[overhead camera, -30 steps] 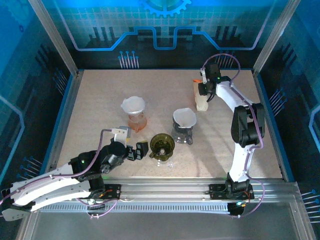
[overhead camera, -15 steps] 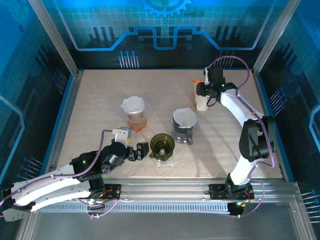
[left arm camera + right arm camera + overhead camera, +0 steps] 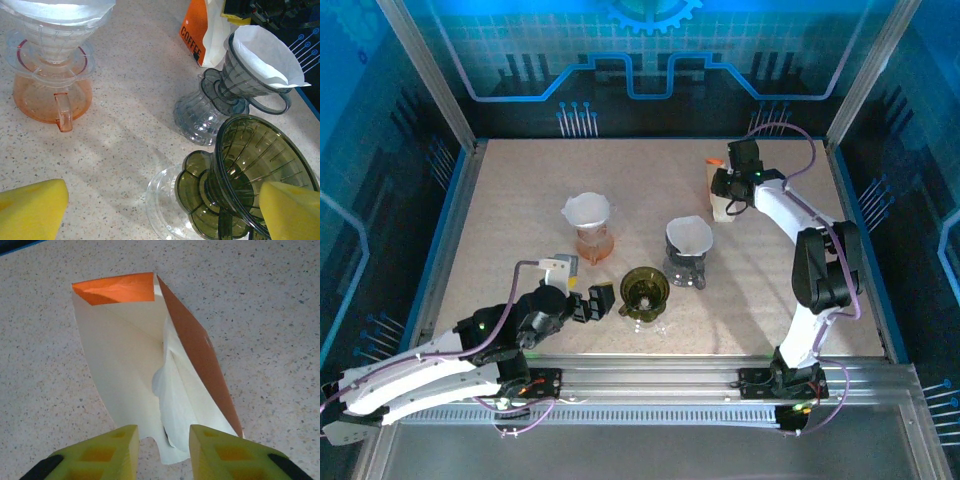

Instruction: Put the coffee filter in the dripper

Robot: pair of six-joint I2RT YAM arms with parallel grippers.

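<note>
The coffee filter (image 3: 172, 390) is at the back right of the table (image 3: 520, 190), tucked in an open orange-and-cream bag (image 3: 120, 355). The right wrist camera looks straight down its mouth, where pale, creased paper curls out past the bag's near edge. The right end effector (image 3: 164, 452) hovers just there, yellow fingers (image 3: 107, 450) parted, with the paper's lip in the gap and nothing pinched.

From overhead that arm covers half the bag, and the filter inside can't be made out. The left wrist camera gives something else again: the bag's orange side, printed COFFEE, standing behind a grey dripper (image 3: 235, 85).

The green dripper (image 3: 645, 290) stands well apart from the bag, near the front middle of the table. It is ribbed and dark, with no paper in it, and sits on a clear base. The left end effector (image 3: 600, 300) sits just to its left, spread wide and holding nothing. In its own camera one yellow pad overlaps the green rim — whether it touches, I can't tell.

The grey dripper and an orange dripper (image 3: 590, 228) each carry a white paper lining. The orange one's top is cut off in the left wrist view.
</note>
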